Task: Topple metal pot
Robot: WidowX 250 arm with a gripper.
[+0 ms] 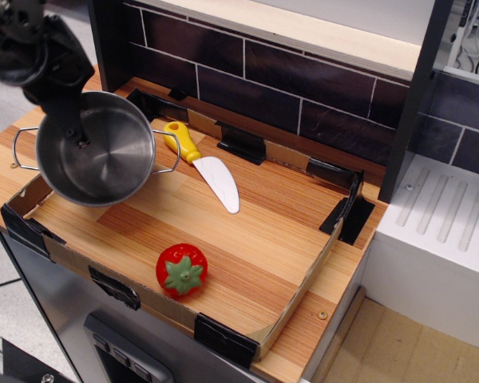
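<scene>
Stainless steel, shiny and cylindrical, the metal pot (pixel 96 152) sits at the left end of the wooden surface (pixel 247 247), tipped so that its open mouth faces up and toward the camera and most of its inner wall and bottom show. Two thin wire loop handles stick out from its rim, one to the left over the cardboard edge and one to the right, close to the knife handle. The black tool (pixel 72 128) comes down from the upper left and is clamped on the pot's rim at the back left, one finger reaching inside against the inner wall. The pot's lower edge overlaps the low cardboard border (pixel 32 191) that frames the surface; whether it rests on the wood or hangs just above it cannot be told.

Just to the right of the pot lies a toy knife with a yellow handle and a white blade (pixel 203 163), pointing diagonally toward the lower right. A red toy strawberry with a green leafy top (pixel 181 270) lies near the front cardboard edge, well apart from the pot. Behind the surface runs a wall of dark tiles (pixel 303 88), and a white ridged drainer (pixel 443 223) stands to the right.
</scene>
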